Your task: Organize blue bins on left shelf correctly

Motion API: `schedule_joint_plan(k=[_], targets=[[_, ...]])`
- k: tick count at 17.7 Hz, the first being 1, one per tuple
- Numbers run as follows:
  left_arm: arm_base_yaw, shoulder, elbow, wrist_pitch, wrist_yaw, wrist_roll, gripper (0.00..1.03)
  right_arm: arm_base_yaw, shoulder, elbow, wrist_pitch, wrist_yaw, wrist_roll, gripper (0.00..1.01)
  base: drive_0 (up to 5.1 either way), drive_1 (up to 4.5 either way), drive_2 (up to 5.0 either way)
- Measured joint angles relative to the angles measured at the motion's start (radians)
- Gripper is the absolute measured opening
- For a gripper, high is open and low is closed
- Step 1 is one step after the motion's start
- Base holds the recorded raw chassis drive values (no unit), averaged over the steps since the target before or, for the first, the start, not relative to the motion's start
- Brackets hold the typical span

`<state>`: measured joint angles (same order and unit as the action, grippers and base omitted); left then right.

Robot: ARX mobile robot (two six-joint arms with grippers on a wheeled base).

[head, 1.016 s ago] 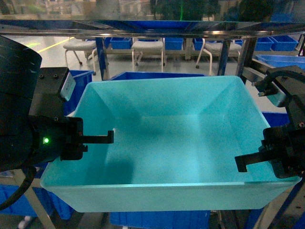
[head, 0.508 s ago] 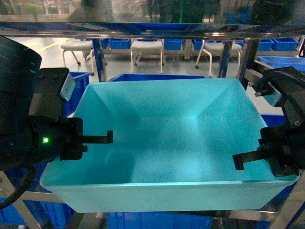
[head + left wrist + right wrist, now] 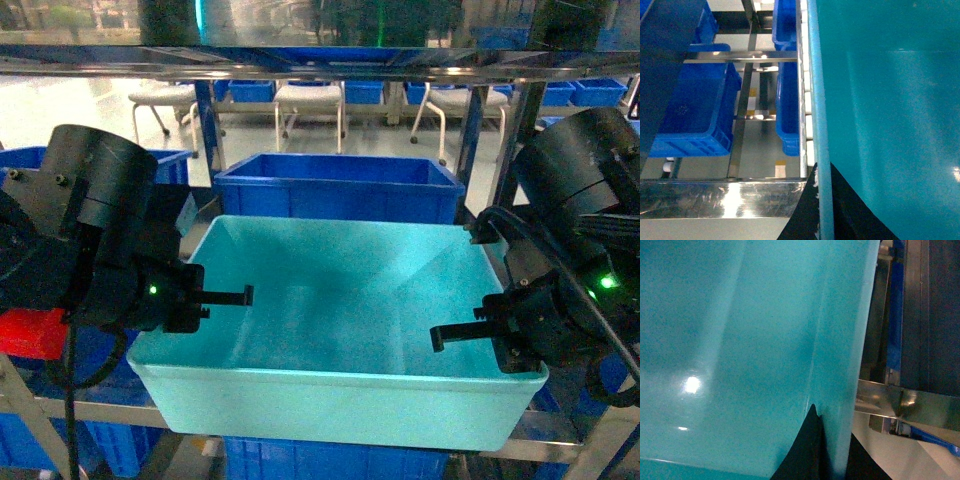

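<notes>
Straight ahead in the head view, the turquoise bin sits level on the steel shelf, its near wall facing me and its glossy inside bare. My left pincer is clamped on the bin's left rim, one black finger reaching in over the inside wall. My right pincer grips the right rim the same way, with a finger pointing inward above the floor of the bin. A dark blue crate stands just behind the bin, touching or nearly touching its far rim; I cannot tell which. More blue crates show below the shelf rail, and white chairs stand well back on the pale floor. A red thing peeks out beside my left arm.

From the left wrist, the bin fills the right half, its pale rim running top to bottom. My black pincer closes on that rim at the lower edge, a finger on each side. Beside the rim lie steel bars of the shelf and blue crates under them.

From the right wrist, the bin's inner wall takes most of the picture, with a bright glint low on the left. My pincer pinches the rim at the bottom. Steel shelf parts and a blue edge lie to the right.
</notes>
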<state>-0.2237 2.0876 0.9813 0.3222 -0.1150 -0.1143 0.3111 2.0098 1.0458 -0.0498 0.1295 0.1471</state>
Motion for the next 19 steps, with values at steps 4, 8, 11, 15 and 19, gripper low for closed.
schedule_joint_plan(k=[4,8,11,15,19], targets=[[0.005,0.068,0.075,-0.037,0.000,0.019,0.02,-0.005,0.092,0.089,-0.056,-0.013,0.023,0.02,0.0,0.00,0.0],[0.057,0.232,0.314,-0.200,0.026,0.025,0.02,-0.012,0.274,0.366,-0.227,-0.014,0.040,0.02,0.0,0.00,0.0],[0.067,0.293,0.449,-0.279,0.010,0.029,0.02,-0.032,0.363,0.536,-0.328,-0.028,0.043,0.02,0.0,0.00,0.0],[0.071,0.336,0.511,-0.274,-0.057,0.039,0.38,-0.038,0.392,0.580,-0.361,-0.008,0.024,0.39,0.0,0.00,0.0],[0.069,0.264,0.385,-0.145,-0.061,0.044,0.76,-0.037,0.360,0.510,-0.243,-0.007,0.015,0.77,0.0,0.00,0.0]])
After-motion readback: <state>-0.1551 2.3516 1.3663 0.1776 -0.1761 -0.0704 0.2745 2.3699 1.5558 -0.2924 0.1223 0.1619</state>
